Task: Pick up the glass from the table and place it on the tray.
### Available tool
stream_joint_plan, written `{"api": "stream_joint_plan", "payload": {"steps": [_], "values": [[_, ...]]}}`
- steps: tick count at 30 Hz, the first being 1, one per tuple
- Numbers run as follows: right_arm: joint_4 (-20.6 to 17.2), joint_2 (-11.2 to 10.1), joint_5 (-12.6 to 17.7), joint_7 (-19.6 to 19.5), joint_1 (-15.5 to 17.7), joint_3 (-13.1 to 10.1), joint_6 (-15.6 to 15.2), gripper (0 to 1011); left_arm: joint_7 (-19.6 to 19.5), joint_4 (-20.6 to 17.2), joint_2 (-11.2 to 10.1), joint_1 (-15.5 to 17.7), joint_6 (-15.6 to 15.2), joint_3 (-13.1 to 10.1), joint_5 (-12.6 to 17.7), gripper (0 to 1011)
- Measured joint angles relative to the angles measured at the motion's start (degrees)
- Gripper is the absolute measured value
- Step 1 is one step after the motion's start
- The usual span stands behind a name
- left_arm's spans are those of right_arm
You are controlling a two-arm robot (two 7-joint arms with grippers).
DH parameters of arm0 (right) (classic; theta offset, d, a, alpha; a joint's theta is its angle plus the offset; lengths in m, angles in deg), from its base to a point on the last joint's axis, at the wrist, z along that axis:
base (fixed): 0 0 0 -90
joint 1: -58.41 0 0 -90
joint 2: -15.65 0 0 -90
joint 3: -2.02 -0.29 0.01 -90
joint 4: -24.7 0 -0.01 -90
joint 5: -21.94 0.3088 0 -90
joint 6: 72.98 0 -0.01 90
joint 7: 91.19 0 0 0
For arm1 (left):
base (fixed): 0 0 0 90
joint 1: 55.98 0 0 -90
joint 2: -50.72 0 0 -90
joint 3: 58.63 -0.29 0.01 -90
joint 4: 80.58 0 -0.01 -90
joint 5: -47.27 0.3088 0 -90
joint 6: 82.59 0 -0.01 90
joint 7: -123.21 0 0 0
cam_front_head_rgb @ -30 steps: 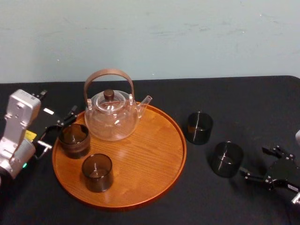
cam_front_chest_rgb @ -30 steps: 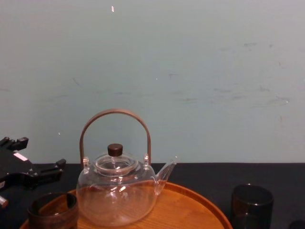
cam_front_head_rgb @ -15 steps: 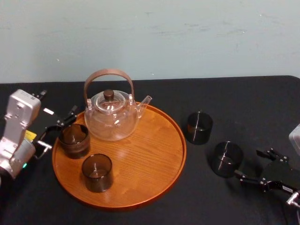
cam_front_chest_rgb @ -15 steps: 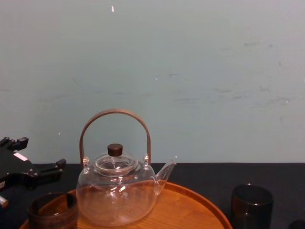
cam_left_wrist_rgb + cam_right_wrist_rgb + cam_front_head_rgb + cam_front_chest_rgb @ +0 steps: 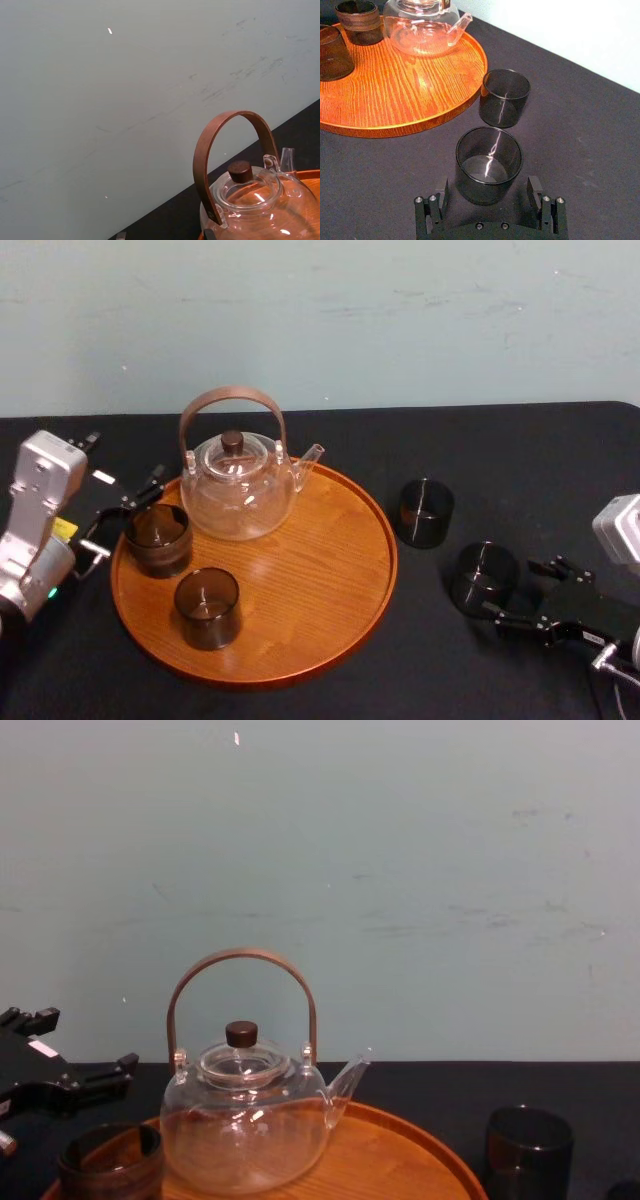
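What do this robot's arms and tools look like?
Both arms are boxy and silver-grey near the wrist. The left tool is black with thin fingers, a white tag and a yellow label. The right tool is black, with small screws.

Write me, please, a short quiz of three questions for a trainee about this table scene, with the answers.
1. True or false: the right gripper is shut on the nearest table glass.
2. How many glasses stand on the tray? A one, B two, C four.
3. Fill in: the open left gripper is beside the tray's ___ edge.
Key: 1 false, its fingers stand open on either side of that glass. 2 B, the back glass by the teapot and the front glass. 3 left.
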Motion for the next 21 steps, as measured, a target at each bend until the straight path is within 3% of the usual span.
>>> {"api": "stream_joint_plan", "payload": {"steps": [21], "values": [[5.19,4.19,-2.29,2.29,-6.41,2.55,-3.16,1002,0.0,0.0,0.0,0.0,0.0,0.0,0.0,1001]]}}
